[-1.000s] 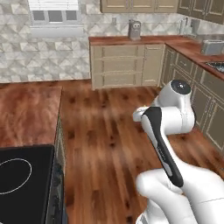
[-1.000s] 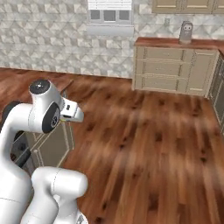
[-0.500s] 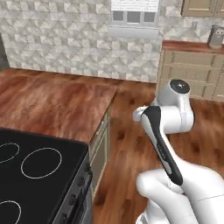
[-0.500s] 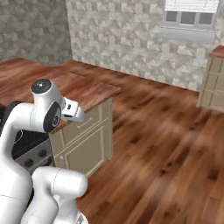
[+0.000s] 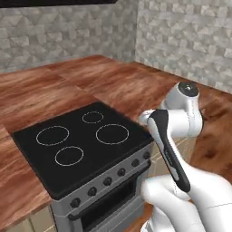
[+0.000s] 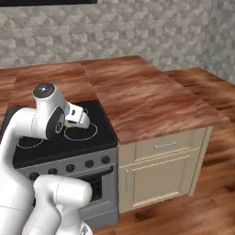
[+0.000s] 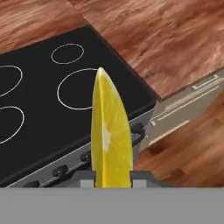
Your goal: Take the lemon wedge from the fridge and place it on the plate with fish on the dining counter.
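Gripping the lemon wedge (image 7: 110, 135), the jaws are closed on its lower end, with the wedge standing upright between them and its pointed tip rising up the middle of the hand view. Its cut face is deep yellow with a paler rim along the outer edge.

Behind the wedge in the hand view lies a black cooktop (image 7: 39, 118) with thin white burner rings, set into a stove whose grey front panel carries a row of dark knobs (image 7: 59, 170). A reddish-brown wood-grain tabletop (image 7: 166, 39) runs along the cooktop's far and right sides, and below its edge a beige cabinet front (image 7: 192, 98) with a drawer handle shows, with wood floor (image 7: 183, 153) beneath.

From the right base view the gripper (image 6: 80, 120) is held out from the white arm over the front part of the cooktop (image 6: 69, 137), with a small speck of yellow at its underside. The wood tabletop (image 6: 142, 96) spreads to the right of the stove, over beige drawers and a cupboard door (image 6: 158, 176). A grey patterned stone wall (image 6: 119, 27) stands behind.

In the left base view the cooktop (image 5: 81, 140) shows four rings, the stove's knob row (image 5: 113, 176) along its front, and an oven door handle (image 5: 113, 199) below. The arm's folded elbow hides the hand in that view. The tabletop (image 5: 90, 77) reaches back to the stone wall (image 5: 68, 31).
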Available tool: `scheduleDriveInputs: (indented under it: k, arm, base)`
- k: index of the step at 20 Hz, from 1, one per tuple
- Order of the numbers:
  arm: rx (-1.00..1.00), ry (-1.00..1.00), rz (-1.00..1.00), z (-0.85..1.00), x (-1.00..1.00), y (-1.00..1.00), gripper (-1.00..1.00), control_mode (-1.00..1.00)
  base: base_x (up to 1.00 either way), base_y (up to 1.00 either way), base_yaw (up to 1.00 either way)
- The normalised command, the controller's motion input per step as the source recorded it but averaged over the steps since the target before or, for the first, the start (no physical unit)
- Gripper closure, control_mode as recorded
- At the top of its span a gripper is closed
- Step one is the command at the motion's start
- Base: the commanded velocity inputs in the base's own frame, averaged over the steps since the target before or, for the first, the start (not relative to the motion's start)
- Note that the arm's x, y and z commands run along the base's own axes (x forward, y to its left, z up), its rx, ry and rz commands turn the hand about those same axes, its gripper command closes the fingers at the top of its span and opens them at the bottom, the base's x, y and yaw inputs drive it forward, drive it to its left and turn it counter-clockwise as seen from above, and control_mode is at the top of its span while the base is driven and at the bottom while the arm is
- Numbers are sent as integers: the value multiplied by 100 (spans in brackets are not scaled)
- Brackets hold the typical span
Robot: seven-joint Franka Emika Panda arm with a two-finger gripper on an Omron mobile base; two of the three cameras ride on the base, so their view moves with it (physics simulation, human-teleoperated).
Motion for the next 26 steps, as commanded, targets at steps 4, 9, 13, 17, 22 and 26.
scheduleDriveInputs:
  k: [4, 9, 13, 17, 22, 26]
  arm:
    - [0, 0, 0, 0, 0, 0, 100, 100]
    - [0, 0, 0, 0, 0, 0, 100, 100]
    - [0, 0, 0, 0, 0, 0, 100, 100]
    - [0, 0, 0, 0, 0, 0, 100, 100]
    - [0, 0, 0, 0, 0, 0, 100, 100]
    - [0, 0, 0, 0, 0, 0, 100, 100]
  base:
    - [-11, 32, 90]
    - [-24, 70, 77]
    - [-21, 100, 29]
    - [0, 100, 8]
    - [0, 100, 2]
    - [0, 100, 0]
